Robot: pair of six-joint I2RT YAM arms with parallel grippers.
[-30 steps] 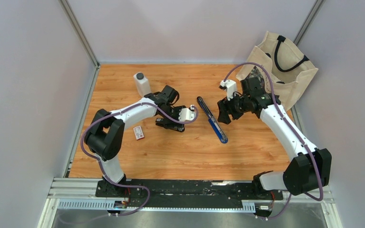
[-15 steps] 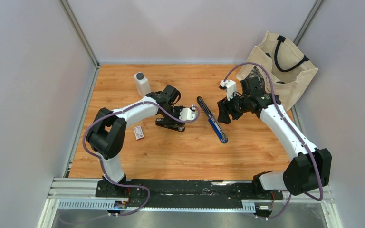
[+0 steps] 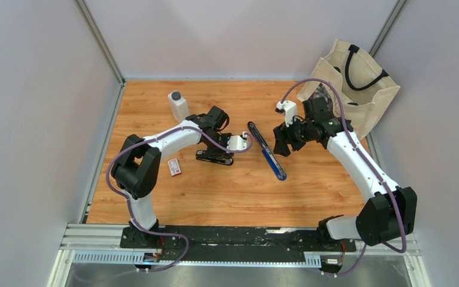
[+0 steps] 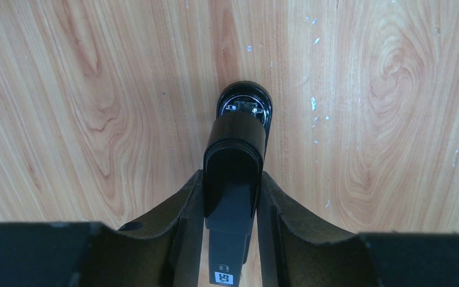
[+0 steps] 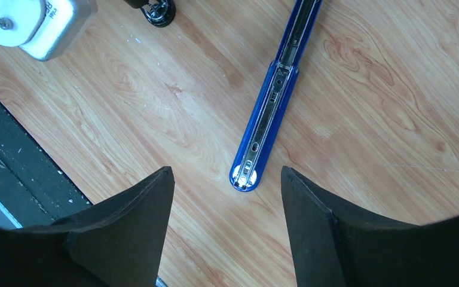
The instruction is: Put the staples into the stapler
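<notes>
Left gripper (image 4: 232, 197), jaws just drawn in, now clamps the black stapler (image 4: 233, 155) by its flanks (staples box (image 3: 174, 167) lies untouched nearby on the table); right gripper (image 5: 227, 197) hangs agape above the opened blue stapler (image 5: 269, 113), so loading appears unbegun.

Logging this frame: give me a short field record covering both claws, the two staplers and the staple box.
left claw: closed on the black stapler, a finger against each side
right claw: open, empty, near the blue stapler
blue stapler: opened out flat on the table, metal channel up
staple box: on the table left of the black stapler, apart from both claws
other: white bottle; tote bag, far right
</notes>
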